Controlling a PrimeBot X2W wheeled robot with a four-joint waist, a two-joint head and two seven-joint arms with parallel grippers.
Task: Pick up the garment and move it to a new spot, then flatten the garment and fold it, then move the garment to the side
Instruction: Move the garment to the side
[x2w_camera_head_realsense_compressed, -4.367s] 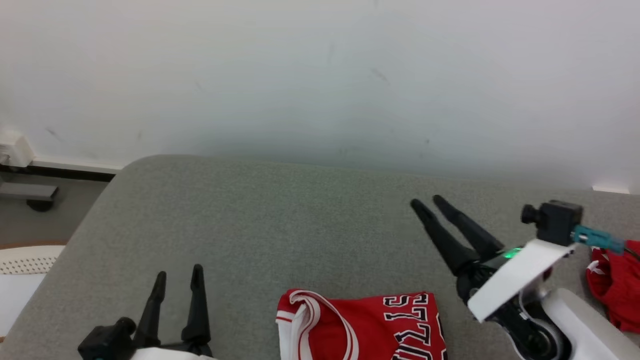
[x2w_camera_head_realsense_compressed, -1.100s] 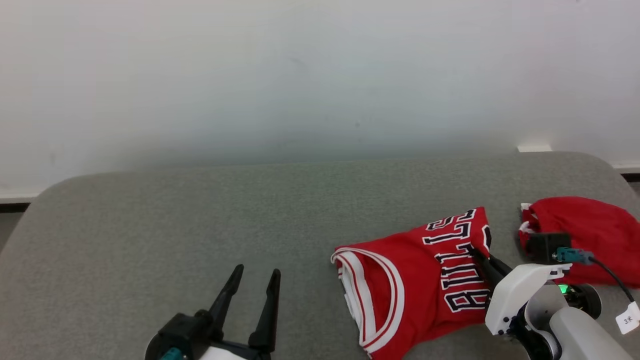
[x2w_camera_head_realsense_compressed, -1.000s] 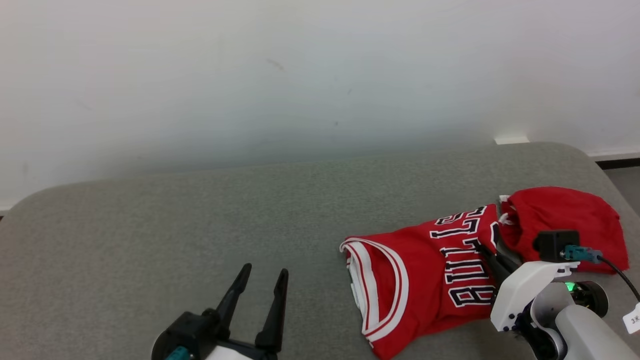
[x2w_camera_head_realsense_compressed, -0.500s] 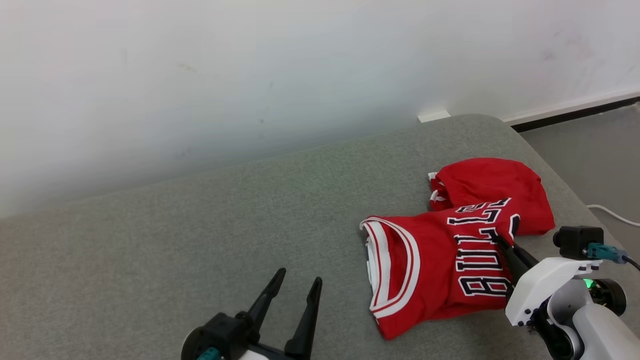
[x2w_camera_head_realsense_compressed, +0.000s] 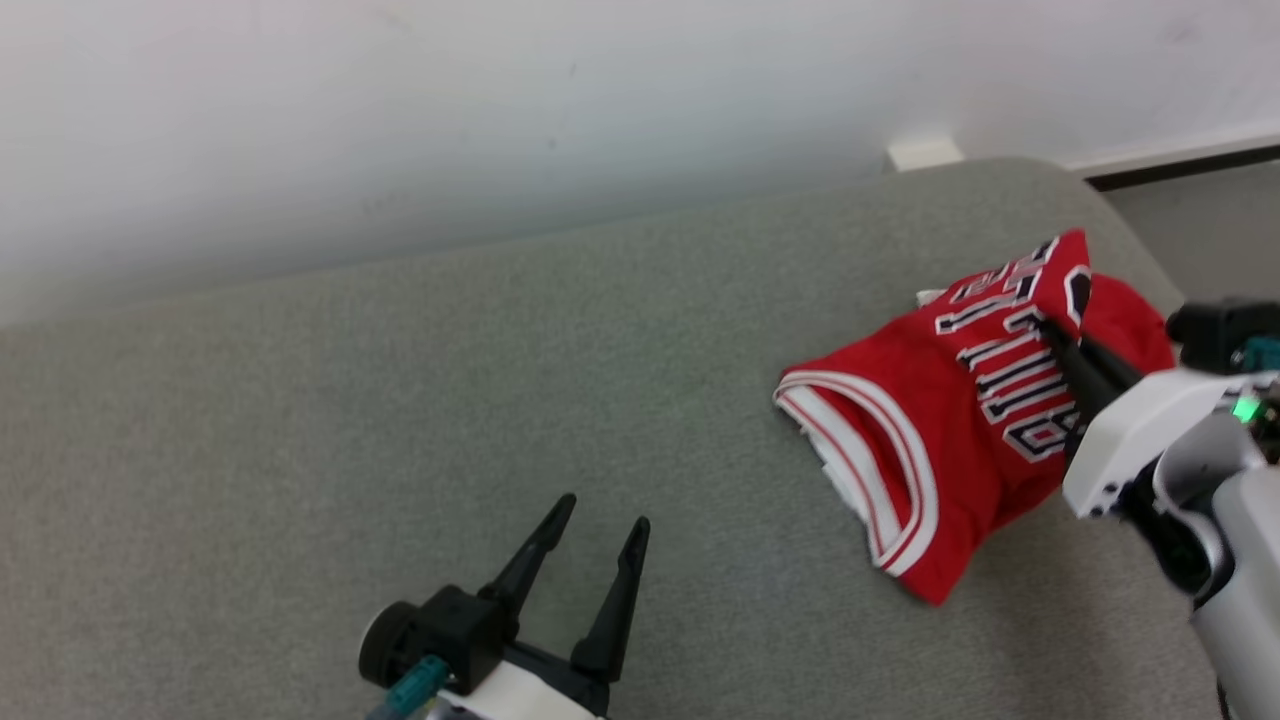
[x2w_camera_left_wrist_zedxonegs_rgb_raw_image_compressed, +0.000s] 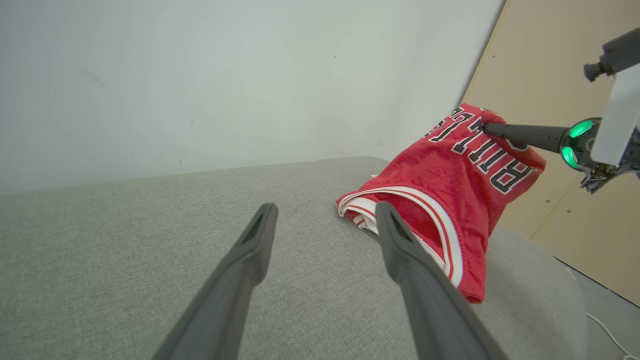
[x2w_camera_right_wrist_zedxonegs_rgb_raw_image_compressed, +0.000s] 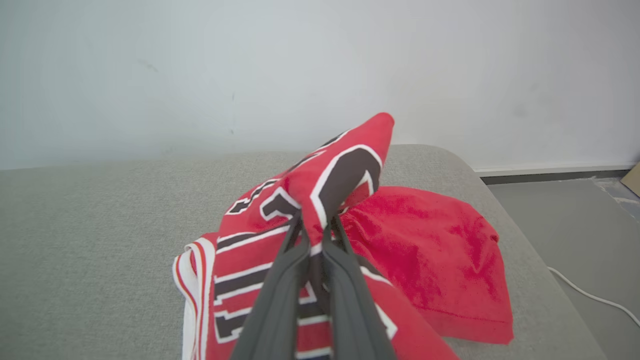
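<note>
Grey surface (x2w_camera_head_realsense_compressed: 400, 380) bears the garment (x2w_camera_head_realsense_compressed: 930, 420), lettered end clamped in the right pincer (x2w_camera_head_realsense_compressed: 1052, 332), left pincer (x2w_camera_head_realsense_compressed: 606, 510) gaping well apart.

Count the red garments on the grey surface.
2. The lettered jersey, pinched and lifted at one end by the right gripper; a plain red garment lying just beyond it, partly covered. More could hide underneath.

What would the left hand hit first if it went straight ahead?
Likely nothing near: the left hand points over the grey cushion toward the wall; the red jersey sits to its right.
</note>
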